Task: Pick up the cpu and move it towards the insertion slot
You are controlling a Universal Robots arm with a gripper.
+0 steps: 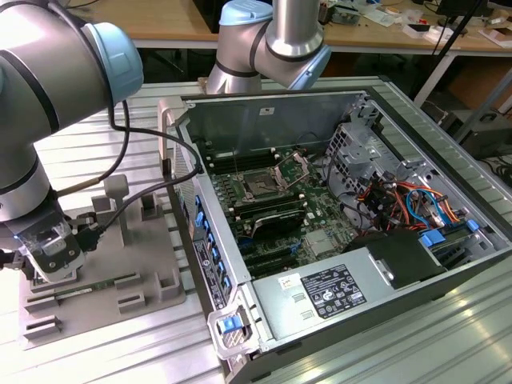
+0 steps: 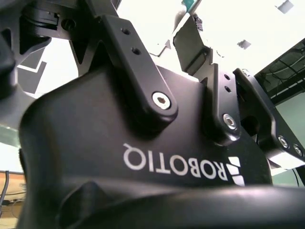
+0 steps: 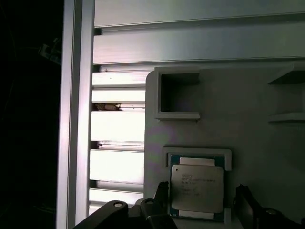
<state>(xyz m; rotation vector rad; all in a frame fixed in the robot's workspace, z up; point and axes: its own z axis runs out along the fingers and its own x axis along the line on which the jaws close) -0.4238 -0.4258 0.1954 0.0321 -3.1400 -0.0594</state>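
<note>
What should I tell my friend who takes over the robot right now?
Gripper: open, low over the grey fixture plate, with one finger on each side of the cpu, not closed on it.
Cpu: lying flat in its recess on the plate, not lifted.
Insertion slot: inside the open computer case, towards the exterior view's right of the plate.
Done: gripper lined up around the cpu.
Left: the cpu is not yet picked up or moved towards the slot.
</note>
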